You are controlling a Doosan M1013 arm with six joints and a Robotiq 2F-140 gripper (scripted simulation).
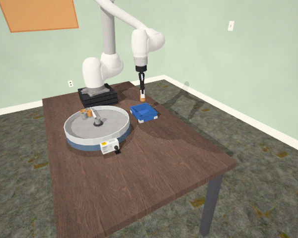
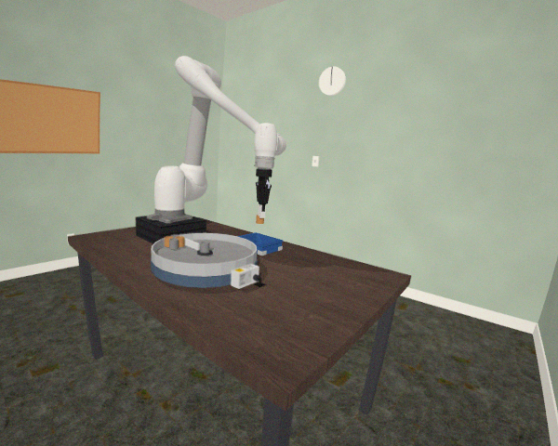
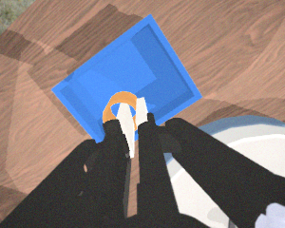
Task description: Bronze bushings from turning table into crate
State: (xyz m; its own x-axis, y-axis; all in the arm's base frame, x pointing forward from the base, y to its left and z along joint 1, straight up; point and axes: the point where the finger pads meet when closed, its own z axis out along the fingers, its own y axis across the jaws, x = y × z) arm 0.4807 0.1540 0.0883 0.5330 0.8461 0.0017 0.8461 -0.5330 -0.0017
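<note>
Bench (image 1: pixel 133 163) (image 2: pixel 288 307): carries turntable and crate.
Crate (image 1: pixel 144 118) (image 2: pixel 270 247) (image 3: pixel 178 71): below the held bushing, on whose placement over it the lowering turns.
Fingers (image 1: pixel 142 92) (image 2: pixel 261 213): nearly closed, gripping the bushing's wall.
Bronze bushing (image 1: pixel 142 98) (image 2: pixel 259 219) (image 3: pixel 109 106): held above crate level.

Green walls (image 1: pixel 195 51) (image 2: pixel 414 158), corkboard (image 1: pixel 38 15) (image 2: pixel 48 117), wooden table (image 1: pixel 144 174) (image 2: pixel 279 317) (image 3: pixel 237 38)

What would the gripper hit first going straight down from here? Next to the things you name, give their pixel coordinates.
Probably the floor or a wall of the blue crate (image 1: pixel 147 118) (image 2: pixel 268 247) (image 3: pixel 133 62), met by the bronze bushing (image 1: pixel 142 98) (image 2: pixel 259 219) (image 3: pixel 108 105) in its fingers; the exact spot is unclear.
</note>
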